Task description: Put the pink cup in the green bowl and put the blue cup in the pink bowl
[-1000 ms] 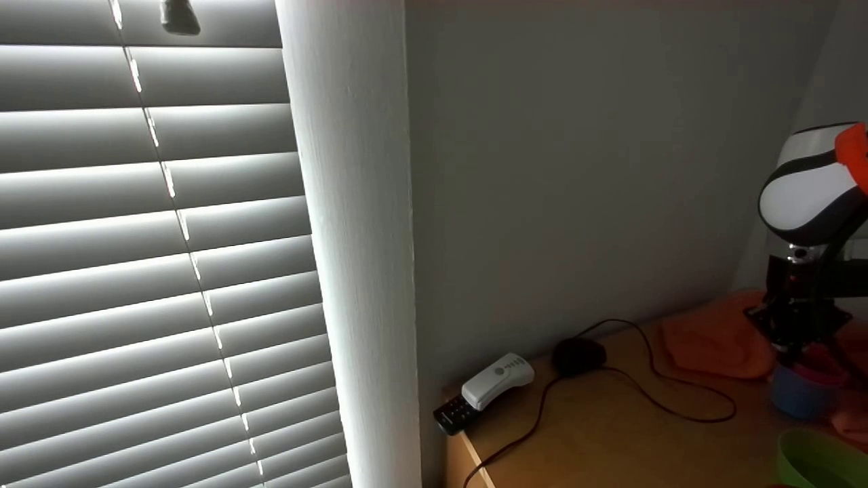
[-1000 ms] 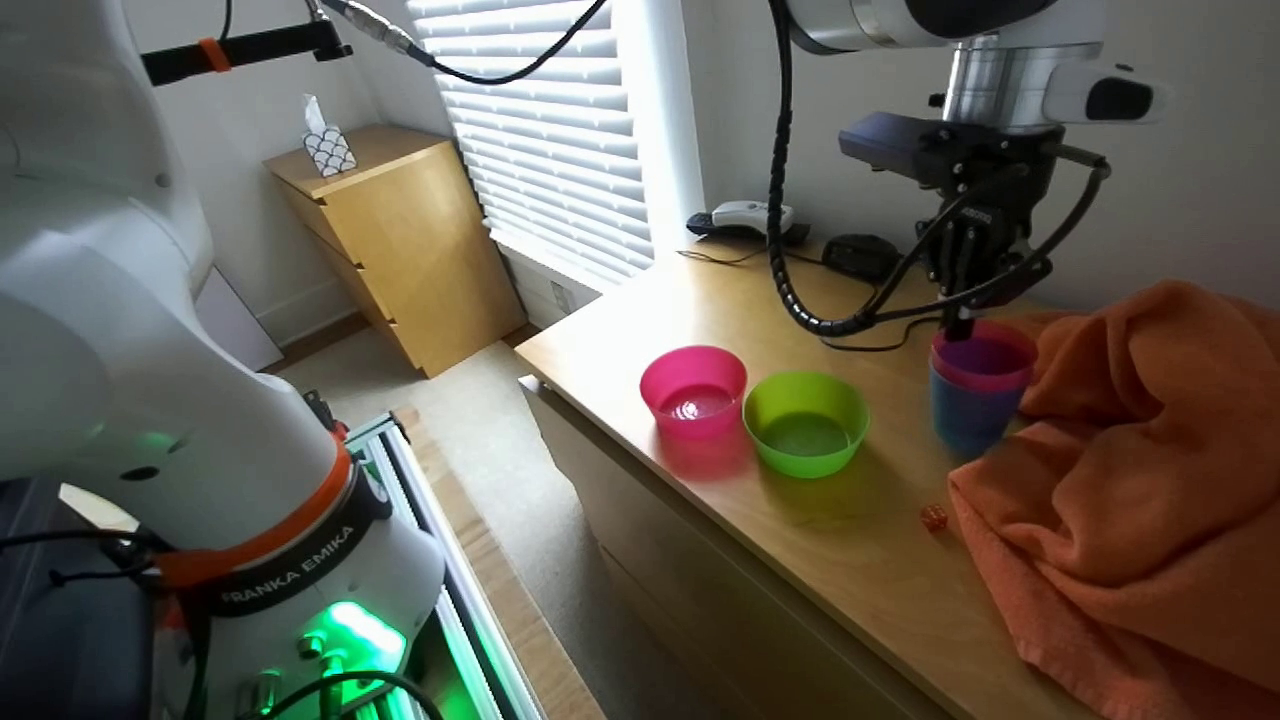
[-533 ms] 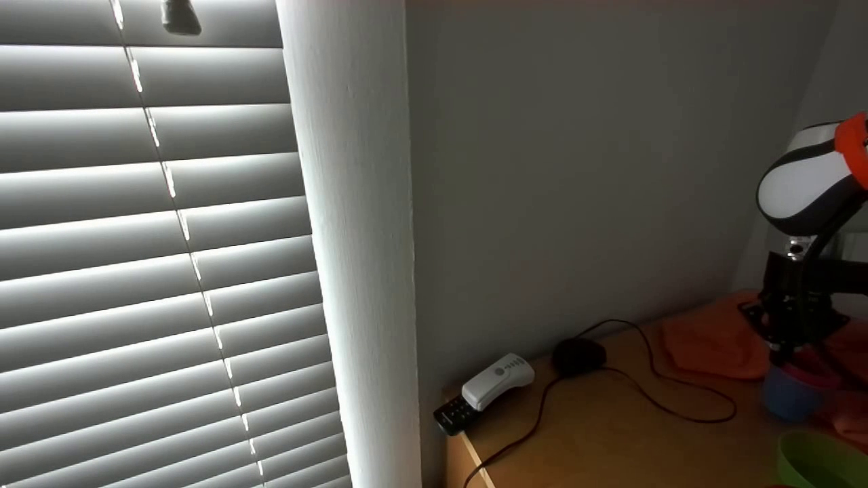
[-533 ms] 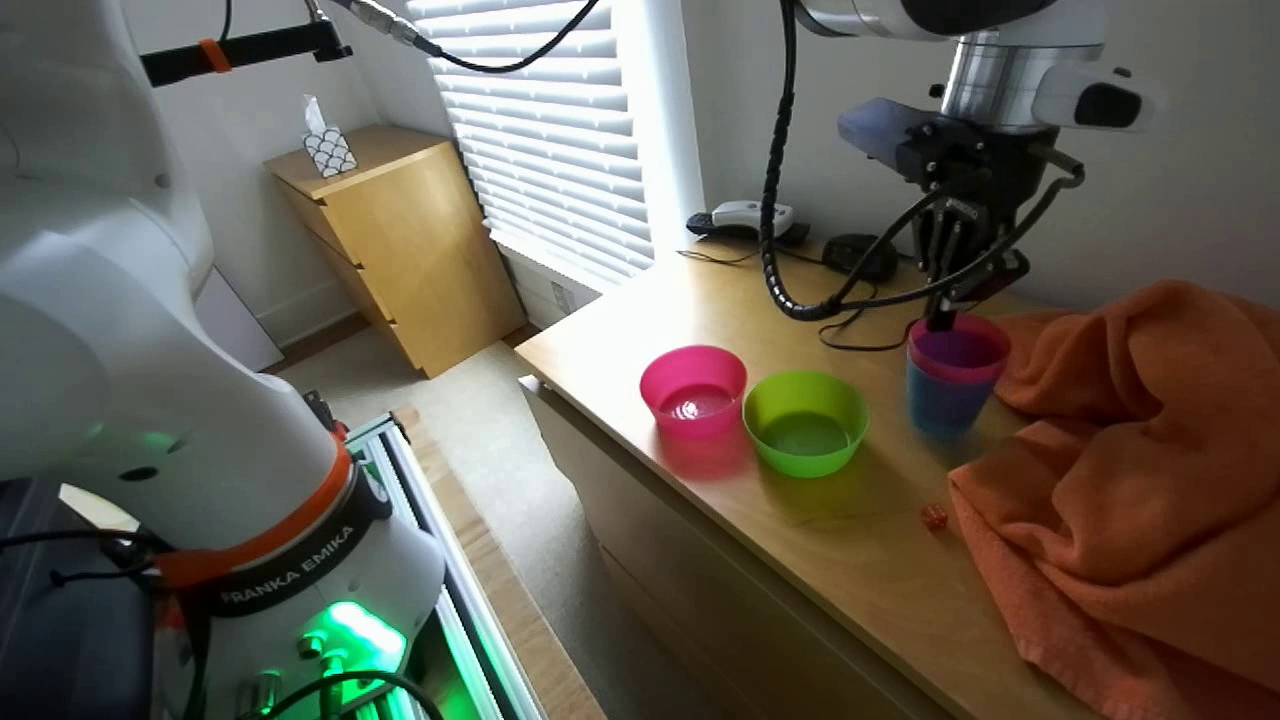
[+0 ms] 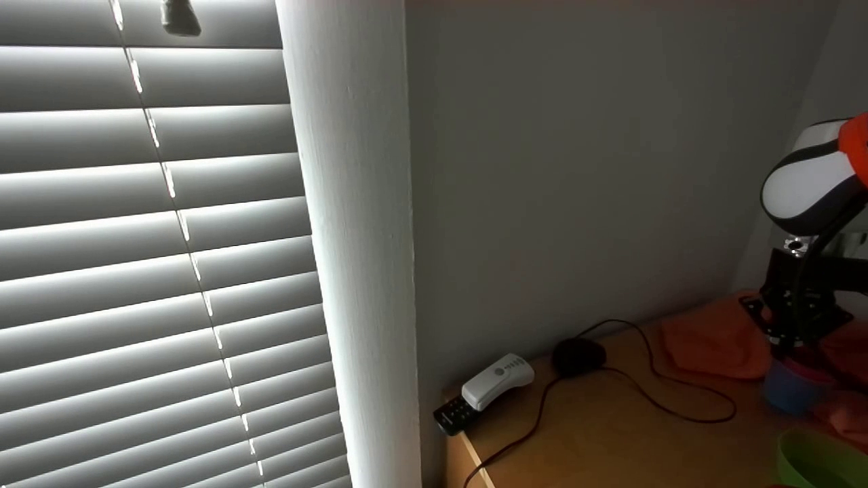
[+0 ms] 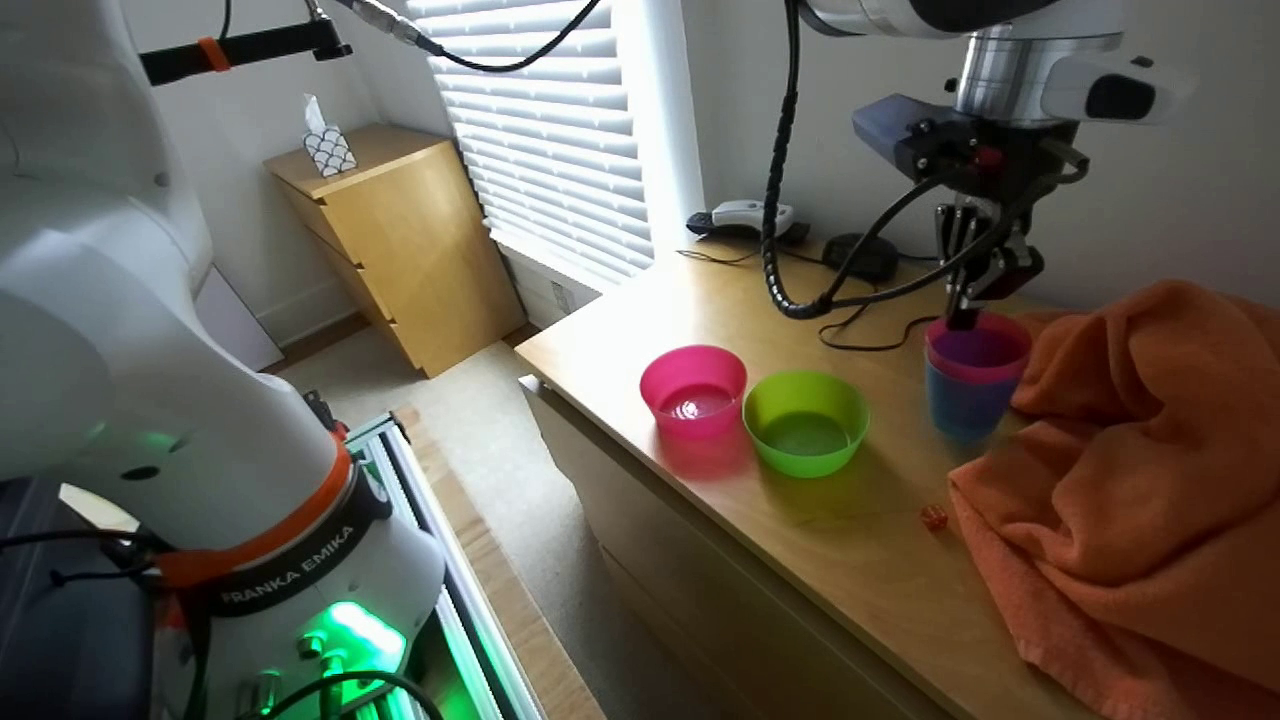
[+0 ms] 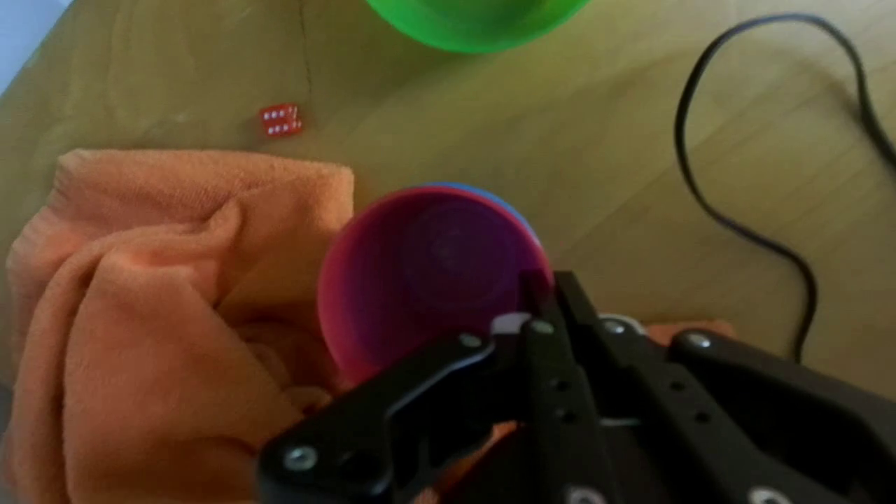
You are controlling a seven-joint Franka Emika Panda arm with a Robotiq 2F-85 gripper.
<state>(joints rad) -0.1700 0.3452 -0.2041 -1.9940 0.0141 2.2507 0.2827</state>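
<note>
The pink cup point(image 6: 985, 372) sits nested in the blue cup point(image 6: 968, 408), beside the orange towel. Both cups are roughly upright; whether the blue cup touches the table is hard to tell. My gripper point(image 6: 962, 318) is shut on the pink cup's rim. In the wrist view, one finger of the gripper point(image 7: 553, 283) is inside the pink cup point(image 7: 434, 273) and one outside; a blue cup edge point(image 7: 505, 205) shows around it. The green bowl point(image 6: 806, 462) and the pink bowl point(image 6: 690, 425) stand side by side, empty. An exterior view also shows the green bowl point(image 5: 817, 468), partly cut off.
A crumpled orange towel point(image 6: 1150, 480) lies right beside the cups. A red die point(image 6: 933, 517) lies near the towel's edge. A black cable point(image 7: 682, 133), a black device point(image 6: 860, 257) and remotes point(image 6: 752, 215) lie along the wall. The dresser's front edge runs past the bowls.
My gripper and both nested cups moved left in an exterior view, then partly back right, ending slightly higher than a second ago. The bowls, towel and die stayed still.
</note>
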